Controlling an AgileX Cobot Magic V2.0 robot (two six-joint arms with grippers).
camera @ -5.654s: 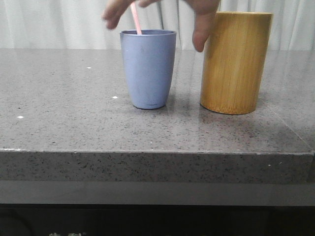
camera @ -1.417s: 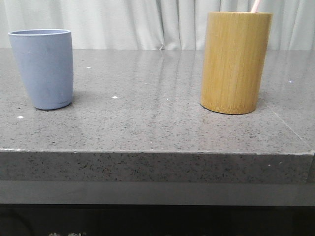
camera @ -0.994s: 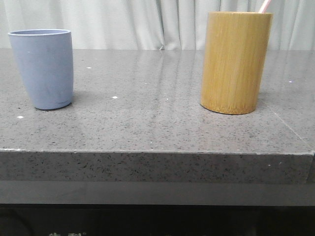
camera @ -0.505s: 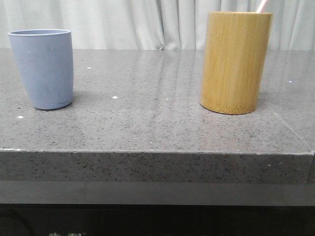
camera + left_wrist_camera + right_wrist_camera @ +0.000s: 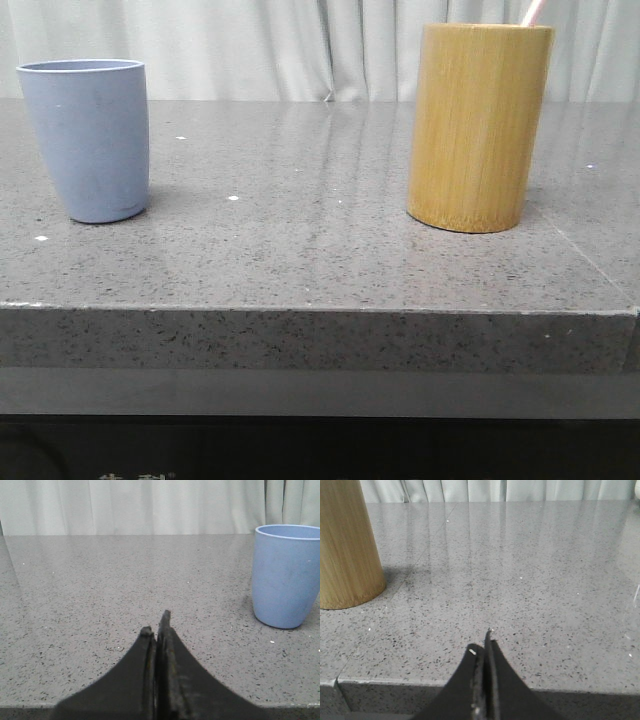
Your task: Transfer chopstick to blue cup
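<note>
Chopstick point(image 5: 536, 11) tip pokes from bamboo holder point(image 5: 478, 127), well apart from blue cup point(image 5: 88, 140); left hand point(image 5: 156, 625) & right hand point(image 5: 482, 645) both pressed together, empty; risk: thin stick slips at pinch, or holder tips.

Left claw point(image 5: 156, 625) and right claw point(image 5: 482, 647), fingers together.

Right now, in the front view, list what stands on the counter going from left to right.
blue cup → bamboo holder → chopstick, its pink tip poking out above the holder's right rim.
</note>
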